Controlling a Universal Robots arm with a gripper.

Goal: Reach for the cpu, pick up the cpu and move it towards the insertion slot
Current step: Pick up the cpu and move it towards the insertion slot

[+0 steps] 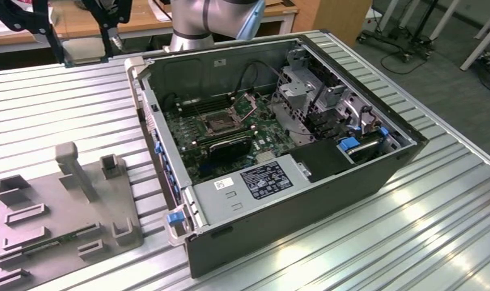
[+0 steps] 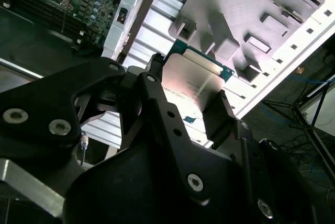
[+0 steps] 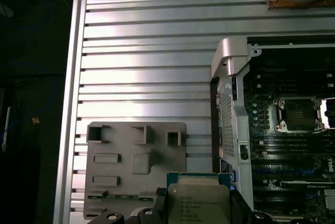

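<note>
Exterior view: insertion slot (image 1: 215, 124) at frame centre, inside the open computer case (image 1: 310, 200) on the ribbed counter (image 1: 439, 230).

Second wrist view: claw (image 2: 196, 110) clenched on opposite edges of the cpu (image 2: 189, 84), mid-frame.

First wrist view: cpu (image 3: 199, 203) at bottom centre, slot (image 3: 297, 114) at right. Likely light, rigid, fragile underneath; best gripped by the edges.

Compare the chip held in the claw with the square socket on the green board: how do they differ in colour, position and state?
The chip has a pale silvery top with a thin green rim; the socket is dark inside a silvery frame. The chip is held in the claw, up off the table beside the grey holder; the socket sits fixed on the board inside the open computer case. The socket is open and empty. Both are square.
</note>
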